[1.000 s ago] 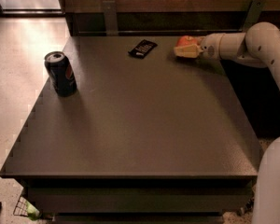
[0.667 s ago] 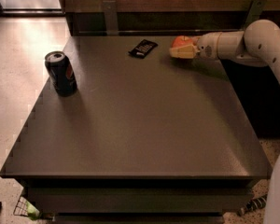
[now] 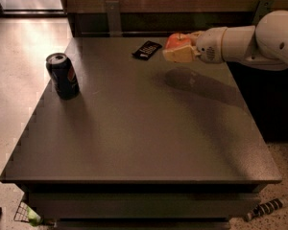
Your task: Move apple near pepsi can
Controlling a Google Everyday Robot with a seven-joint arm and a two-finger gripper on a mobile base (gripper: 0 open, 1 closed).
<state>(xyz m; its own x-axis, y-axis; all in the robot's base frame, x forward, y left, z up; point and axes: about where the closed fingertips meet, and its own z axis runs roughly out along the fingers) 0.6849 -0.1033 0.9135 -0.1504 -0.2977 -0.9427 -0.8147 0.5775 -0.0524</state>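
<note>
The pepsi can (image 3: pixel 63 75) stands upright near the left edge of the dark table (image 3: pixel 139 138); it is dark with a silver top and a round logo. My gripper (image 3: pixel 176 51) reaches in from the right at the far side of the table and is shut on the red-orange apple (image 3: pixel 175 42). The apple is held a little above the table top, with its shadow on the surface below. The apple is far to the right of the can.
A flat black packet (image 3: pixel 147 50) lies on the far part of the table, just left of the apple. A wall runs behind the table. Light floor lies to the left, and a striped stick (image 3: pixel 270 207) lies on the floor at lower right.
My gripper has moved left with the apple, carrying it along the far side of the table and a little higher. The can and the packet have not moved.
</note>
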